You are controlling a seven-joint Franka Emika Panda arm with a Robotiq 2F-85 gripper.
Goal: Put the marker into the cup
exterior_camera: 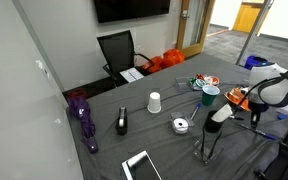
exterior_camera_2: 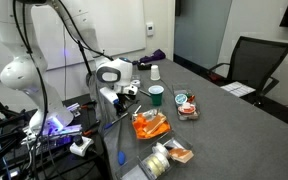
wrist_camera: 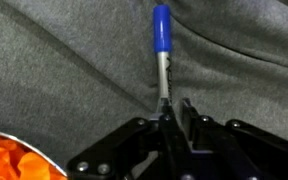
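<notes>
Spread wide, soft grey cloth, creased into shallow folds. Above it, angular black gripper, jaws nearly closed. Upright on the cloth, apart: small round teal-green cup, pale inside. Under the left jaw: slim silvery marker, glossy blue cap outward.

lower end of marker hidden under pincer, blurred orange object cut off at corner
</notes>
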